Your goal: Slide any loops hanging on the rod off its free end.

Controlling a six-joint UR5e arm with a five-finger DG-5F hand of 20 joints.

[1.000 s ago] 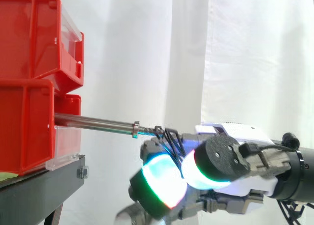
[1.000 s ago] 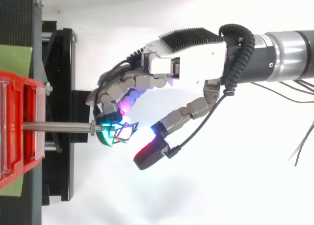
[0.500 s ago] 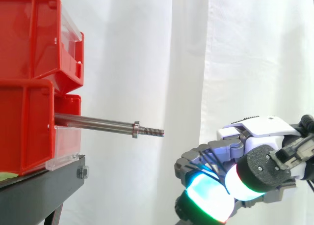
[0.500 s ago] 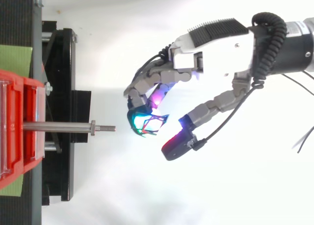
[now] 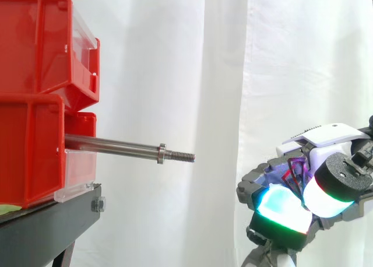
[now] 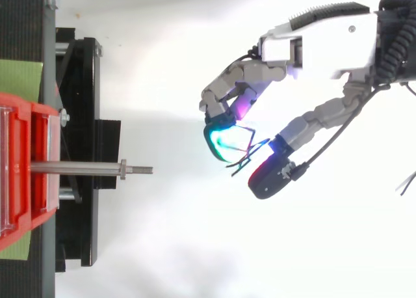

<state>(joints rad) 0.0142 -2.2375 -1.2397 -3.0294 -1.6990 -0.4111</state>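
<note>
Where the curled fingers meet the thumb, thin dark loops sit pinched in the hand (image 6: 325, 41), level with the rod (image 5: 111, 144) but well apart from its threaded free end. The rod juts out from the red bins (image 5: 35, 104) on the black stand (image 5: 52, 220).

red bins (image 5: 32, 51): 2 | rod (image 5: 111, 144): 1 | loops (image 6: 249, 153): at least 2 | robot hand (image 6: 325, 41): 1
</note>
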